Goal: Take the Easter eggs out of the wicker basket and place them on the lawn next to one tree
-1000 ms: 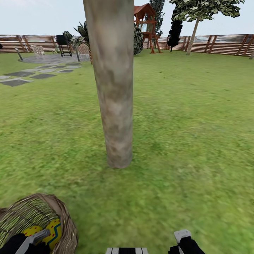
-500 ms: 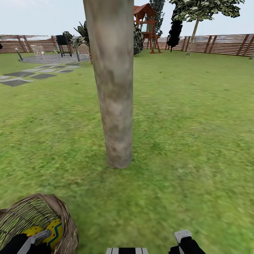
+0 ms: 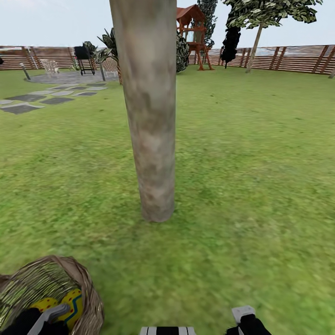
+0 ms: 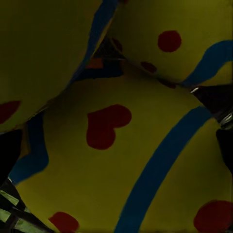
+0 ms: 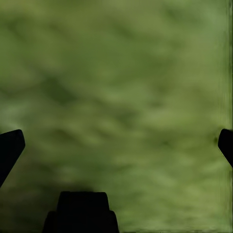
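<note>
At least three eggs lie inside the basket at the lower left of the head view, yellow with red spots and blue zigzag; the basket stands on the lawn, near the tree but apart from its foot; the left gripper reaches into the basket over the eggs, with whether it is released or clenched impossible to tell; the right gripper shows at the lower edge above bare grass; a fence, grey paving and a red play tower stand far off.

Left wrist view: three eggs packed together and touching, seen very close; the nearest carries a red heart-shaped spot and a blue band; dark finger edges flank it at both sides, but no grasp can be confirmed; wicker shows in one corner.

Right wrist view: right gripper released, its two dark fingers wide apart, holding nothing; blurred lawn lies beyond.
</note>
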Robot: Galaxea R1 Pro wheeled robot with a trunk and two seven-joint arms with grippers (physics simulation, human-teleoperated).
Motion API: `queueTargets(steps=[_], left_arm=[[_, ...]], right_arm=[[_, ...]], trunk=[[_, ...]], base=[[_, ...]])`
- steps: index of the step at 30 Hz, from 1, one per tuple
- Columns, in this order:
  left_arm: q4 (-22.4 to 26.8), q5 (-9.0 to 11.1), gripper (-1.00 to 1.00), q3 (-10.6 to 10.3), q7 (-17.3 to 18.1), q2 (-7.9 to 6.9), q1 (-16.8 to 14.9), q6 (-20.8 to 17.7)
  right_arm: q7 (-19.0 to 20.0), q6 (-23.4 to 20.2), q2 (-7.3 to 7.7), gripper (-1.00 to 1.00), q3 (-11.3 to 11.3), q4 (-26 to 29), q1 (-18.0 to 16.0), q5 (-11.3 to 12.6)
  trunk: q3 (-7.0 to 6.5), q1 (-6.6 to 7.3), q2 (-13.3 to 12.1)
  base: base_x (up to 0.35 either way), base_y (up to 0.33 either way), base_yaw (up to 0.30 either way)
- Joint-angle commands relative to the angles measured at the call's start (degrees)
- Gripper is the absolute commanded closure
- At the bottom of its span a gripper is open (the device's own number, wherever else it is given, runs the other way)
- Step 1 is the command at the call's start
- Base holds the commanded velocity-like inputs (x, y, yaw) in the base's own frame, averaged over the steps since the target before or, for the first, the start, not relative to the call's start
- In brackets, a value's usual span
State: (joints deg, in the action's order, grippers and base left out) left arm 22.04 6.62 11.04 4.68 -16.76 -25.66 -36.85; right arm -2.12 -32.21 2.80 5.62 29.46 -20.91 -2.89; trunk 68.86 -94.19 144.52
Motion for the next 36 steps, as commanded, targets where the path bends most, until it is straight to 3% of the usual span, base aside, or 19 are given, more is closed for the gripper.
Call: queueTargets(steps=[1, 5, 11, 12, 24, 36], left_arm=[[0.4, 0.7, 1.00, 0.3, 0.3, -0.31, 0.0, -0.3], [0.2, 0.3, 1.00, 0.3, 0.4, -0.21, 0.0, -0.1], [0.1, 1.7, 1.00, 0.6, 0.4, -0.20, 0.0, -0.1], [0.1, 4.6, 1.00, 0.7, 0.4, -0.20, 0.0, 0.0], [0.1, 4.6, 1.00, 0.6, 0.4, 0.49, 0.0, 0.0], [-0.1, 4.4, 1.00, 0.6, 0.4, 2.32, 0.0, 1.3]], right_arm=[[-0.1, -0.4, 0.21, -1.00, 0.2, -0.1, 0.0, -0.3], [-0.1, -0.4, 0.02, -1.00, 0.2, -0.1, 0.0, -0.3], [-0.1, -0.4, -0.09, -1.00, 0.3, -0.1, 0.0, -0.4], [-0.2, -0.4, -0.13, -1.00, 0.4, -0.1, 0.0, -0.4], [-0.1, -0.3, -0.33, -1.00, 0.6, -0.3, 0.0, -0.4], [-0.1, -0.3, -0.35, -1.00, 0.6, -0.3, 0.0, -0.4]], trunk=[[0.05, 0.01, 0.0], [-0.40, 0.06, 0.0], [-1.73, 0.21, -0.1], [-1.95, 0.24, -0.1], [-4.61, 0.55, -0.3], [-7.27, 0.86, -0.4]], base=[[0.000, 0.000, 0.000], [0.000, 0.000, 0.000], [0.000, 0.000, 0.000], [0.000, 0.000, 0.000], [-0.064, 0.019, 0.000], [-0.002, 0.000, 0.061]])
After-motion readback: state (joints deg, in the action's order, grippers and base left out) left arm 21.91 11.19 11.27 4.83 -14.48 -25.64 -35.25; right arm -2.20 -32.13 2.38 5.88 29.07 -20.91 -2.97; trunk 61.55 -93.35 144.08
